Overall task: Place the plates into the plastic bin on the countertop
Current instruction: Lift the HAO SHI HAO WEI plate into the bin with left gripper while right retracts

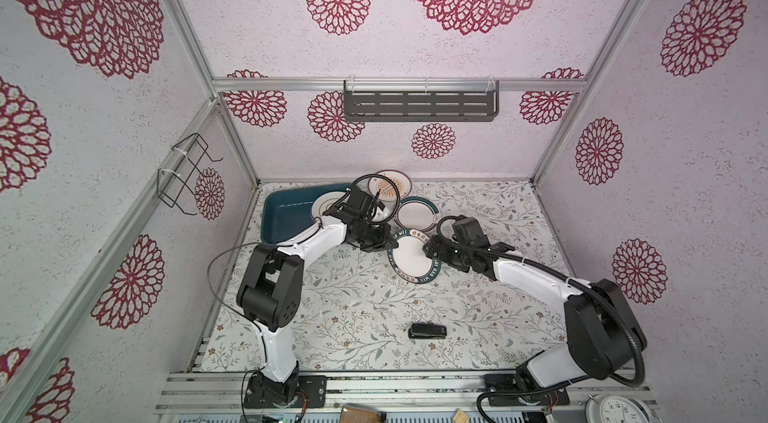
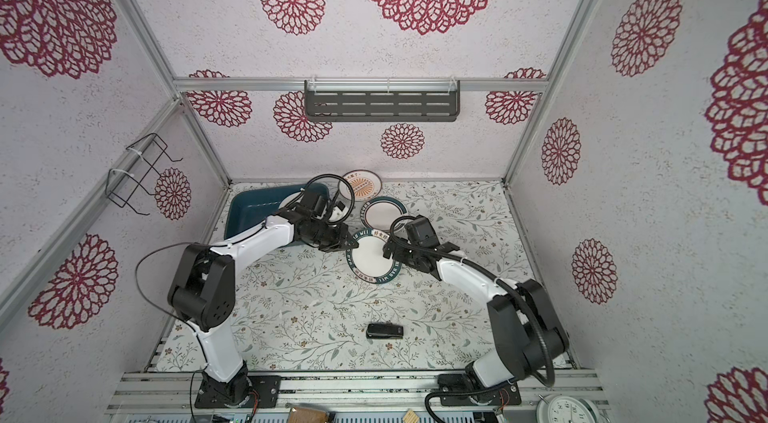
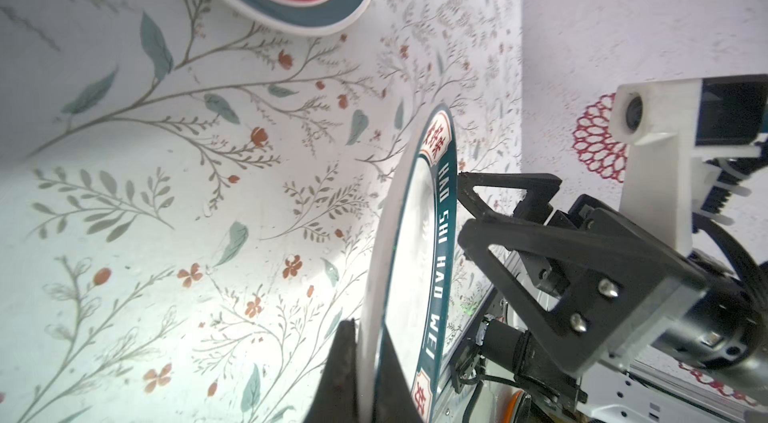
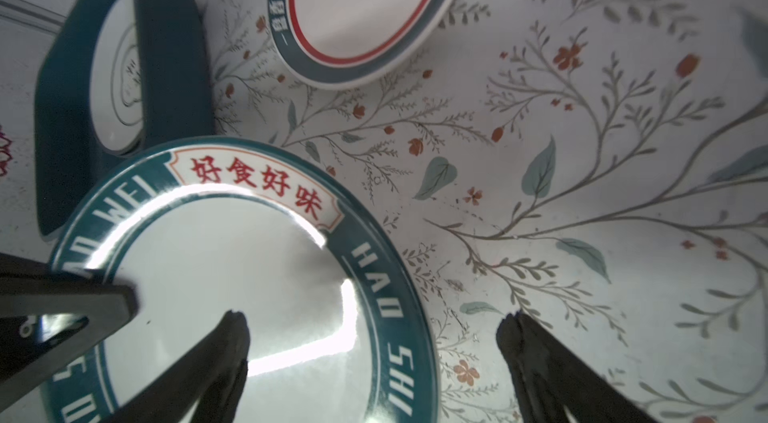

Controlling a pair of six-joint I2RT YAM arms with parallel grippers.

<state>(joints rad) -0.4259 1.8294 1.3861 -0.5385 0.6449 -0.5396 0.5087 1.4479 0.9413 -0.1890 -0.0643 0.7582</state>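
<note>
Left gripper [image 1: 387, 239]: reaches in from the left, fingers pressed together on the left rim of the lettered plate [image 1: 409, 261]. In the left wrist view the two fingertips [image 3: 345, 375] pinch the rim from both faces.
Right gripper [image 1: 428, 249]: comes in from the right with its fingers spread wide. In the right wrist view one finger [image 4: 232, 337] is over the plate's white centre and the other over the bare countertop [image 1: 353, 296], so the rim lies between them; whether either finger touches I cannot tell.
Lettered plate: white with a dark teal rim reading HAO SHI HAO WEI, in the middle of the countertop between the two grippers in both top views. It is outside the plastic bin [image 1: 286, 213], just right of the bin's near right corner. Whether it is lifted off the surface I cannot tell.
Plastic bin: dark teal, at the far left of the countertop, behind the left arm.
Ringed plate [image 1: 322, 207]: white with thin dark rings, lying inside the bin at its right end and partly hidden by the arm.
Banded plate [image 1: 415, 213]: white with a teal band and a red line, on the countertop just beyond the lettered plate and right of the bin.
Sunburst plate [image 1: 388, 186]: orange centre, at the far edge of the countertop – beyond the banded plate, by the bin's far right corner.
Small black object [image 1: 427, 330]: lies alone on the near part of the countertop, well apart from the plates.
</note>
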